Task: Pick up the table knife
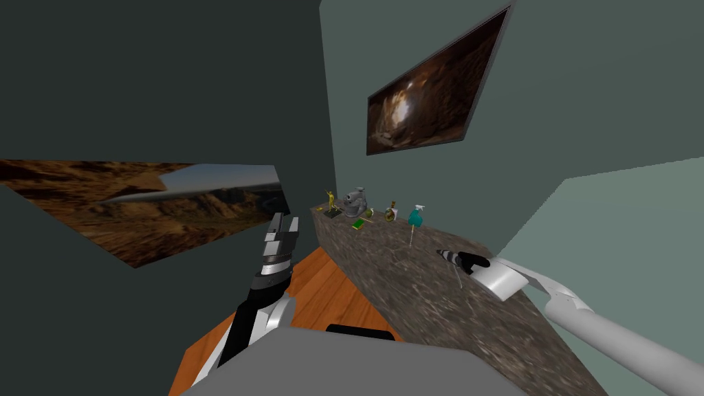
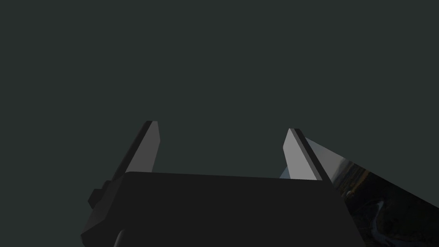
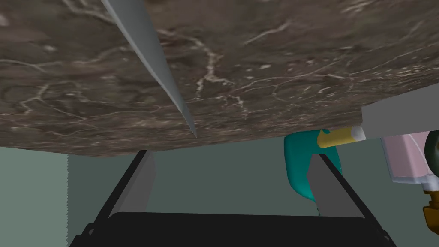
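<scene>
Brown veined marble countertop (image 3: 278, 64) carried the slim grey table knife (image 3: 150, 55), which lay flat with its tip near the counter's edge. The right gripper (image 3: 231, 154) hovered close by, spread wide and empty, not around the blade. A teal spray bottle (image 3: 296, 169) stood beyond one finger. The left gripper (image 2: 223, 125) hung beside the counter, also wide and empty.
</scene>
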